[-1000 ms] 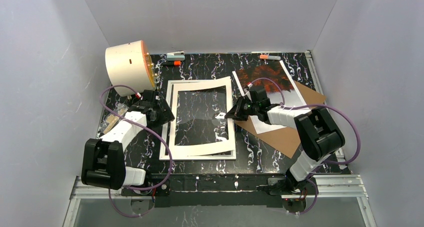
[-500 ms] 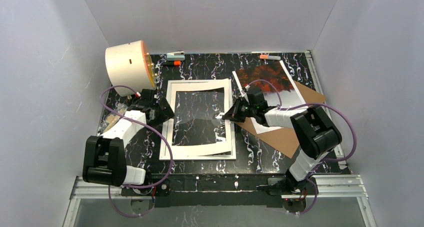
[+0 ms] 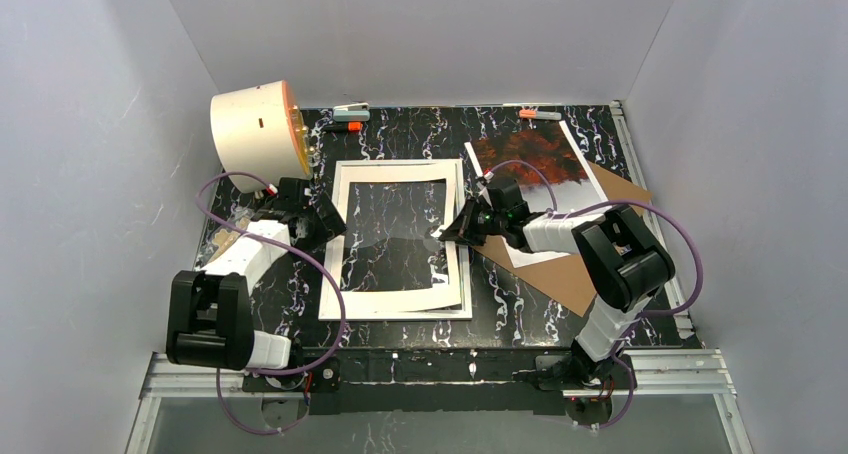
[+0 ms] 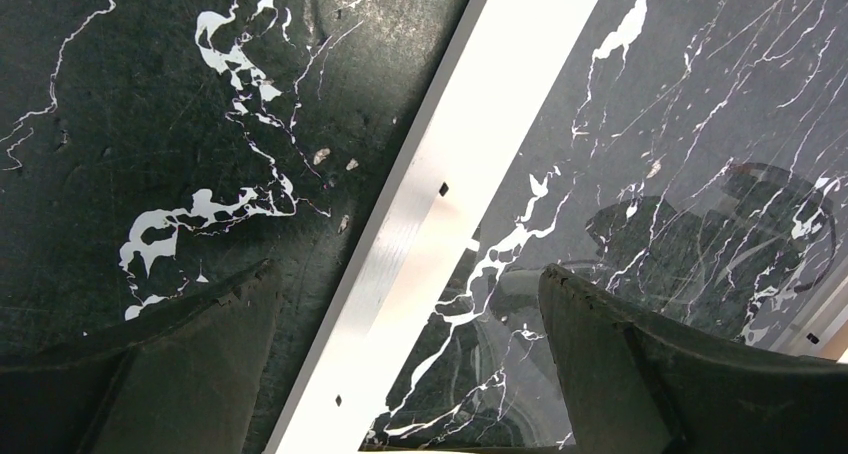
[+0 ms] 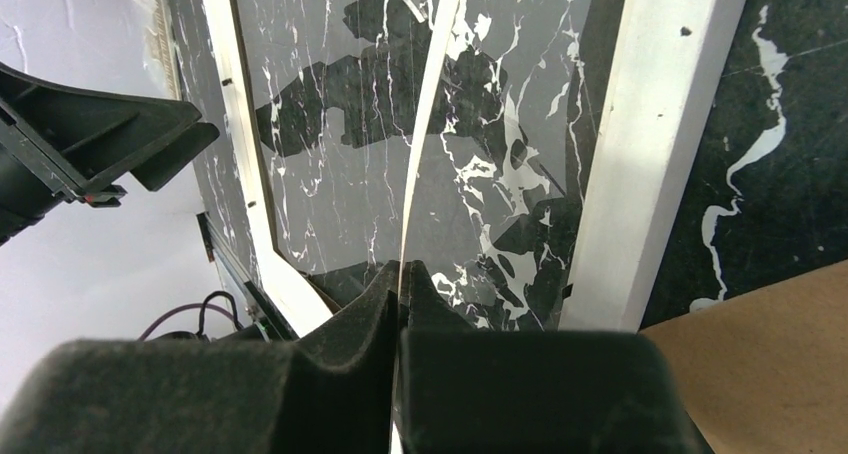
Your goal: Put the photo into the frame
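Note:
The white frame (image 3: 327,294) lies flat at the table's middle, glass showing the marble through it. A plain white mat (image 3: 400,299) with a cut-out rests over it. My right gripper (image 3: 447,232) is shut on the mat's right edge, seen edge-on as a thin sheet (image 5: 424,124) between the pressed pads (image 5: 400,279). My left gripper (image 3: 325,219) is open, its fingers (image 4: 180,354) straddling the frame's left rail (image 4: 450,174) with nothing held. The photo (image 3: 535,159), red-orange and misty white, lies at the back right, apart from both grippers.
A brown backing board (image 3: 590,264) lies under the photo at the right, beside the frame's right rail (image 5: 660,144). A cream drum with an orange face (image 3: 255,126) stands at the back left. Two clips (image 3: 350,114) (image 3: 540,114) sit along the back edge.
The mat's lifted right side has come down and slid left, squarer over the frame, with my right gripper still on it. My left gripper has opened wider at the frame's left rail.

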Action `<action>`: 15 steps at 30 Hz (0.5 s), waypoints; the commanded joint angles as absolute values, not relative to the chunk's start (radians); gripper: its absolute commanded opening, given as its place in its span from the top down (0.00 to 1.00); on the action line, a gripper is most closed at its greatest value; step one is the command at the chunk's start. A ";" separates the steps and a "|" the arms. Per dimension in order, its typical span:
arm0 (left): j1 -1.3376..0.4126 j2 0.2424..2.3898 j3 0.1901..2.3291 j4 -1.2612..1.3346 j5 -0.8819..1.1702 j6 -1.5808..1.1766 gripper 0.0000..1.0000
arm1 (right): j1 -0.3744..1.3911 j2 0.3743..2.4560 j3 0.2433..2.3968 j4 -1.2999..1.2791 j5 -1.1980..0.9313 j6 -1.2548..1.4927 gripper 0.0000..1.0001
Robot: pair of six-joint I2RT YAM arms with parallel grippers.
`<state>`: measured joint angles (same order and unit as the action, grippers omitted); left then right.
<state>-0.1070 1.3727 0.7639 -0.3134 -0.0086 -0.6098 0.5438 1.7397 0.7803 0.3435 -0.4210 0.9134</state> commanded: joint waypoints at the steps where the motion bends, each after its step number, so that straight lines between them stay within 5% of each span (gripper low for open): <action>1: -0.096 1.386 0.758 -0.317 0.000 -0.601 0.02 | 0.550 1.742 0.817 0.352 -0.419 0.898 0.89; 7: -0.087 1.391 0.764 -0.317 0.015 -0.597 0.02 | 0.549 1.741 0.883 0.210 -0.396 0.893 0.73; 15: -0.081 1.376 0.813 -0.351 0.015 -0.594 0.02 | 0.550 1.697 0.915 0.083 -0.347 0.873 0.30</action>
<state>-0.0887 1.3880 0.7677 -0.3191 0.0124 -0.6067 0.5449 1.7416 0.8909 0.1711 -0.3851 0.8948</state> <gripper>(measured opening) 0.982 0.628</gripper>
